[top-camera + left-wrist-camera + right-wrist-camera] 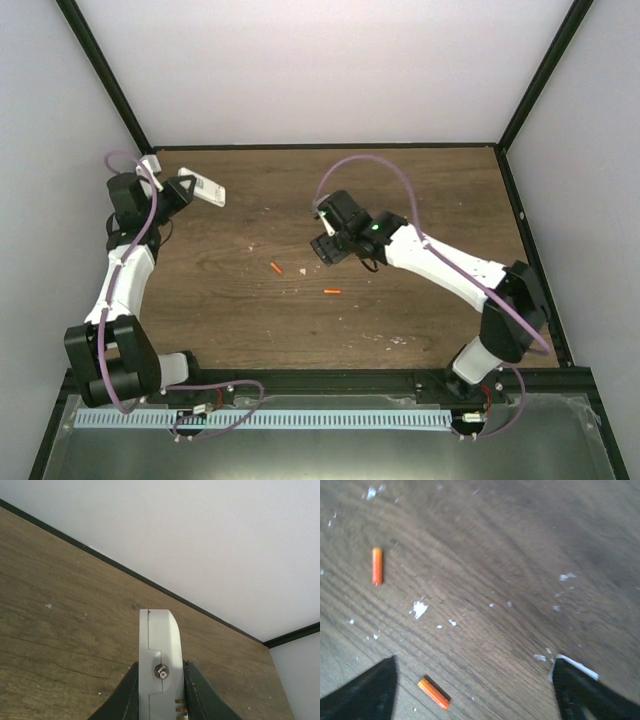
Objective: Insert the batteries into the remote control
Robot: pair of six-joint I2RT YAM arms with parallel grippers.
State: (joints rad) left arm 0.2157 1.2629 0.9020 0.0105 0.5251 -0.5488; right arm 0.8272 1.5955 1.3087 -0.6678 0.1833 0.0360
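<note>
**Remote clamped at far left, right fingers spread over the batteries**

Left gripper (pixel 186 190) is closed firmly on the remote control (pixel 206 190) and holds it at the far left part of the table (pixel 430 190). In the left wrist view its two dark fingers (pixel 131 692) press on both sides of the white body, which stands on its edge between them and points toward the far wall.

Right gripper (pixel 326 250) hangs over the middle of the table. Its fingers (pixel 367 692) are wide apart and hold nothing.

Both batteries lie flat on the wood, apart from each other. The left battery (pixel 276 268) is to the left of the right gripper, and the right battery (pixel 332 292) is a little nearer than it. In the right wrist view one battery lies between the spread fingers, closer to one of them, and the other lies farther away. Small white crumbs (pixel 419 609) are scattered around them.
</note>
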